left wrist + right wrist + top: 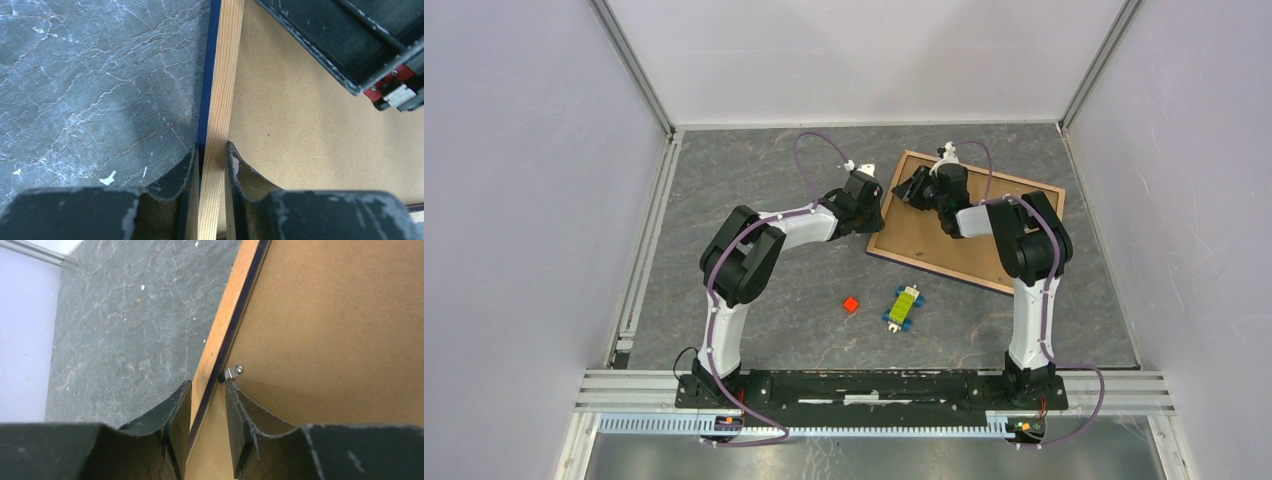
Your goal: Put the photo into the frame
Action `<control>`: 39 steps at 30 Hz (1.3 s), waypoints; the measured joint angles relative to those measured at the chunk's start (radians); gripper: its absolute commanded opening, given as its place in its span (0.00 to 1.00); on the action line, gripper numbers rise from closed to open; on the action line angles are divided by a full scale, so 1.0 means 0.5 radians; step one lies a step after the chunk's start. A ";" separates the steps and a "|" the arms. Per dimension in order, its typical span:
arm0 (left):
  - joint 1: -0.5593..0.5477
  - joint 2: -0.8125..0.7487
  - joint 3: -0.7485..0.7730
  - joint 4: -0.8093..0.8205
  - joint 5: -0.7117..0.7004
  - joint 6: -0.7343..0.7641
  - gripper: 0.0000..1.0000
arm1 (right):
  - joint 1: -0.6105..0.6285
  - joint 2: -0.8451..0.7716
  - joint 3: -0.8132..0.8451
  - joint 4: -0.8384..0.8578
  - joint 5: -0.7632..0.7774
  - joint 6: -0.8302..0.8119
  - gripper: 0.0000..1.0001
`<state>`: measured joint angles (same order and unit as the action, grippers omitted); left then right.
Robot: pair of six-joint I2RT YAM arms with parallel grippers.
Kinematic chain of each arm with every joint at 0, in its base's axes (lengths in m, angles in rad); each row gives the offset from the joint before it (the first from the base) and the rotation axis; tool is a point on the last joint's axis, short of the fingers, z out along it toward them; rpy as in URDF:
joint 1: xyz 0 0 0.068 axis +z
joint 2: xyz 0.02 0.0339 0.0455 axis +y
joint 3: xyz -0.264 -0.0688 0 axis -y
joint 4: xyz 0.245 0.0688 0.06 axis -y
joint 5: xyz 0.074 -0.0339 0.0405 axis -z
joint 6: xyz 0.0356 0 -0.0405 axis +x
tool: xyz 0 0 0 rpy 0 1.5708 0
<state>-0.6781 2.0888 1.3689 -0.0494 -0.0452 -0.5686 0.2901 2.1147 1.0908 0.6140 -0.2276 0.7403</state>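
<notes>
The frame (934, 270) lies back side up on the table at centre right, a plain brown backing board (944, 235) inside it. The photo is not in view. My left gripper (876, 205) is at the frame's left edge. In the left wrist view it (212, 150) is shut on the light wood rail (222, 75), whose outer side is dark blue. My right gripper (904, 185) is at the frame's left edge too. In the right wrist view its jaws (207, 387) stand open astride the rail (227, 315), next to a small metal clip (232, 372).
A small red block (851, 304) and a yellow-green and blue toy (904, 305) lie on the grey marbled table in front of the frame. White walls close in the back and both sides. My right gripper's body (350, 40) hangs over the board near the left one.
</notes>
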 measured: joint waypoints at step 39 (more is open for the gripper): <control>0.351 -0.262 -0.270 -0.204 -0.005 -0.088 0.02 | -0.050 -1.266 -0.204 -1.222 0.525 -1.043 0.80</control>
<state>-0.5026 1.9575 1.2339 -0.1516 -0.0475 -0.6125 0.2653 1.4815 0.9886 0.0029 0.0349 0.2188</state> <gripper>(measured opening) 0.255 0.770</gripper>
